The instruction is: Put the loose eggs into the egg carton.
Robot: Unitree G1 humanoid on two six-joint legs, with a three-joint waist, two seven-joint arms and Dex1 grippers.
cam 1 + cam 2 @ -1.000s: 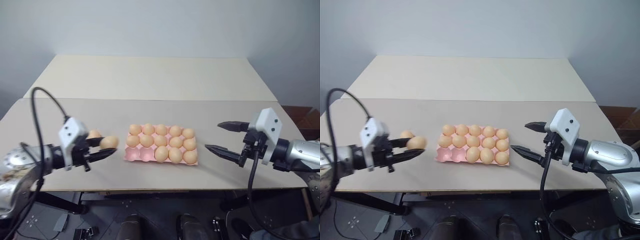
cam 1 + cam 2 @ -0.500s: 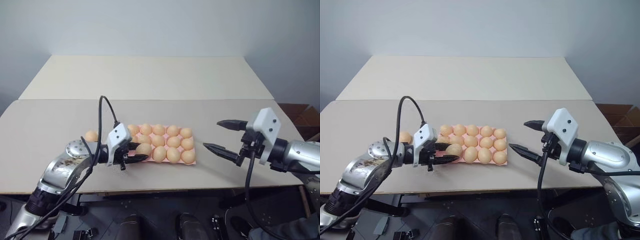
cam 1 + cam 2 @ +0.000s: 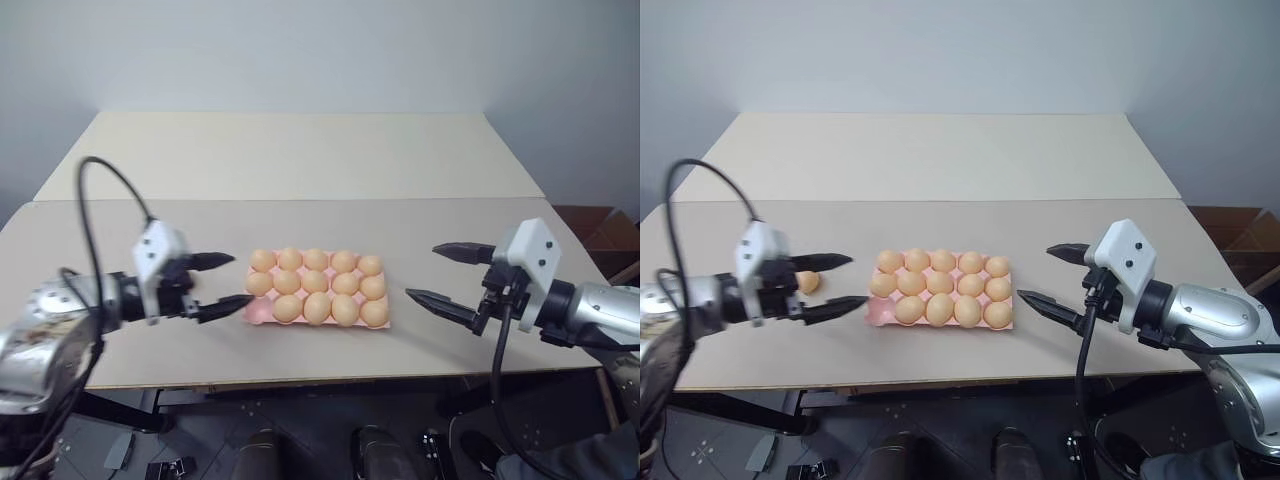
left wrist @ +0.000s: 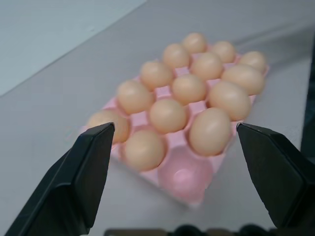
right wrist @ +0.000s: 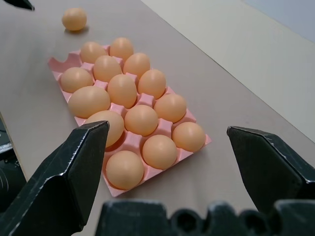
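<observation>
On the left, the left gripper (image 3: 825, 283) is hovering just above the table (image 3: 300, 160) with its two black fingers spread wide and nothing between them, its tips pointing toward the near left corner of the egg carton (image 3: 255, 313) and stopping short of it. Its arm is reaching in from the left edge, roughly level and angled slightly downward. One loose egg (image 3: 808, 282) is lying on the table beside that gripper, apparently just behind its fingers, apart from the carton. In the middle, the pink carton is sitting flat on the table, holding fourteen eggs (image 3: 316, 285), with one cup (image 4: 184, 173) at its near left corner standing empty. On the right, the right gripper (image 3: 442, 276) is hanging over the table near the carton's right end, its fingers also wide apart, gripping nothing and touching nothing, with its arm coming in from the right and pointing toward the carton.
</observation>
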